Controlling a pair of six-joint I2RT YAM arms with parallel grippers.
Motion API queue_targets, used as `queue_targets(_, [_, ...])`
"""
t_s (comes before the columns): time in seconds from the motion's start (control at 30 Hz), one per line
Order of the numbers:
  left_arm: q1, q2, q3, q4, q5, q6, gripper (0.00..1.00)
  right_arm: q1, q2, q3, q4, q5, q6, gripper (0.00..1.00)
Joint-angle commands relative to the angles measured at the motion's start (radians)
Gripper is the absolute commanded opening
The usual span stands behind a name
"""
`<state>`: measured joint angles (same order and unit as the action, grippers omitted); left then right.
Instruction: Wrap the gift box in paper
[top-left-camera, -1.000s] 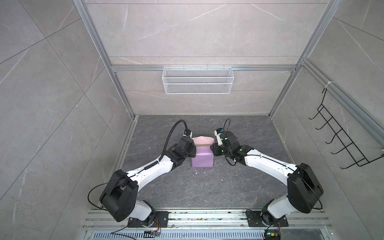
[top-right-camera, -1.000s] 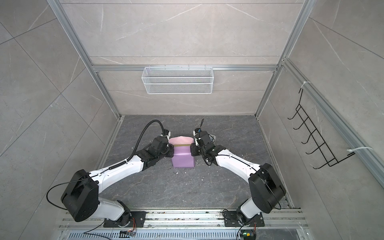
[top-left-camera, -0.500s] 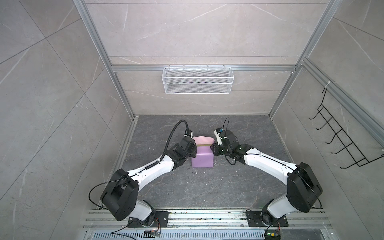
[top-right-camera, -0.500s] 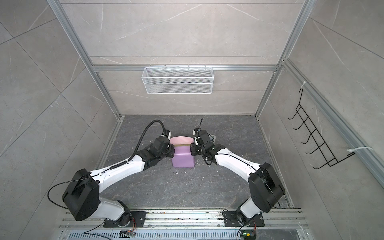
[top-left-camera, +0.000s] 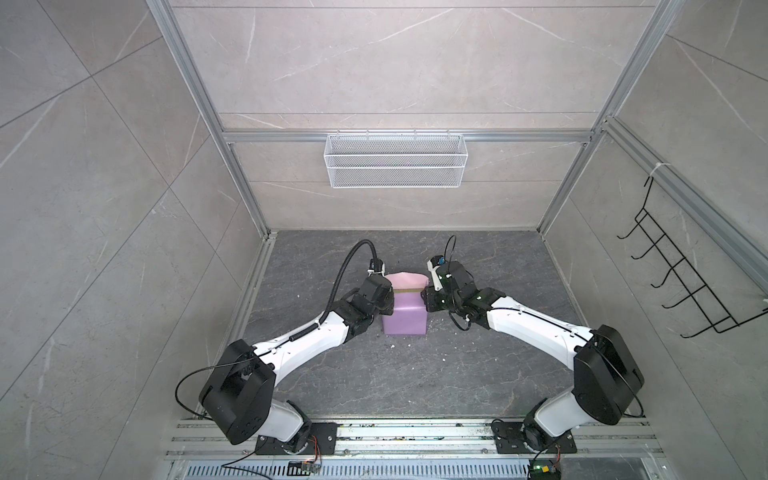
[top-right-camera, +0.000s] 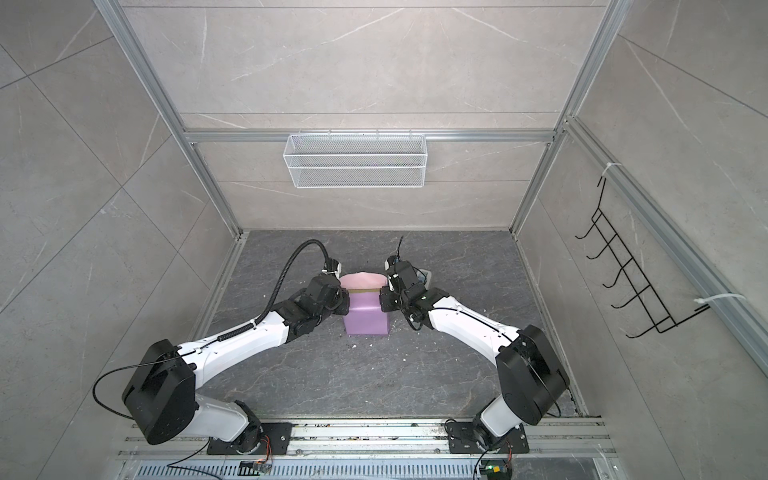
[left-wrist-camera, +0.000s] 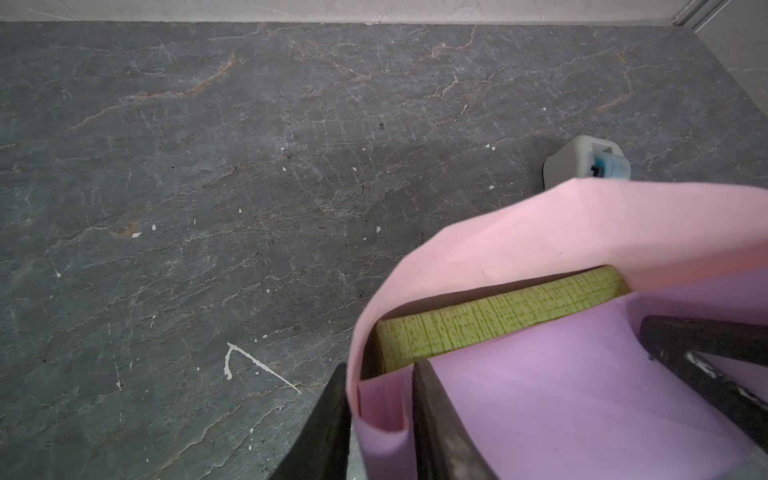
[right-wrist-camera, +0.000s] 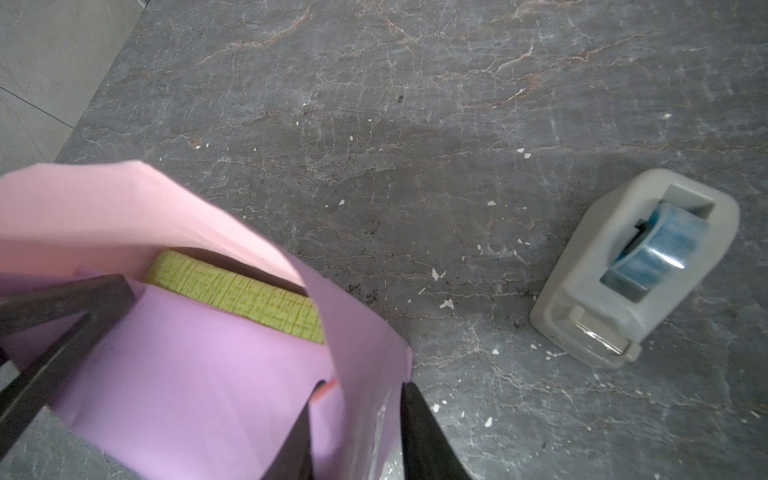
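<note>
The gift box (left-wrist-camera: 498, 320) shows only as an olive-green ribbed strip (top-left-camera: 409, 289) at the far end of the paper (top-left-camera: 404, 320), which lies lilac side out over it. A pale pink flap (top-right-camera: 360, 280) stands up behind the box. My left gripper (left-wrist-camera: 380, 374) sits at the parcel's left side (top-left-camera: 388, 305), shut on a looped fold of the paper. On the right side (top-left-camera: 424, 301), my right gripper (right-wrist-camera: 359, 399) is shut on the paper's edge fold. Each wrist view shows the other gripper's dark fingers (right-wrist-camera: 62, 299) lying on the lilac top.
A grey-white tape dispenser (right-wrist-camera: 636, 270) with a blue roll stands on the dark stone floor just beyond the right gripper, and in the left wrist view the dispenser (left-wrist-camera: 586, 162) peeks over the flap. A white wire basket (top-left-camera: 395, 166) hangs on the back wall. Small white scraps dot the floor.
</note>
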<state>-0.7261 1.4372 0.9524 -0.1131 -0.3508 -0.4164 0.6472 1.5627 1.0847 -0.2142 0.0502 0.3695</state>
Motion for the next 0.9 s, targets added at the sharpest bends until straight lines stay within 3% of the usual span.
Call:
queue_targets(0.0, [-0.003,-0.037,0.010,0.001,-0.043,0.008,0.25,0.006,0.001,0.028,-0.041,0.019,0.003,0.31])
queue_targets(0.3, [-0.004,0.009,0.025,0.004,-0.040,0.018,0.14,0.009,0.007,0.058,-0.054,0.026,-0.004,0.30])
queue_targets(0.57, [-0.004,0.014,0.031,0.005,-0.027,0.016,0.00,0.012,0.010,0.073,-0.066,0.032,-0.001,0.18])
queue_targets(0.87, [-0.004,0.021,0.040,0.003,-0.020,0.007,0.00,0.019,0.025,0.078,-0.071,0.036,0.030,0.06])
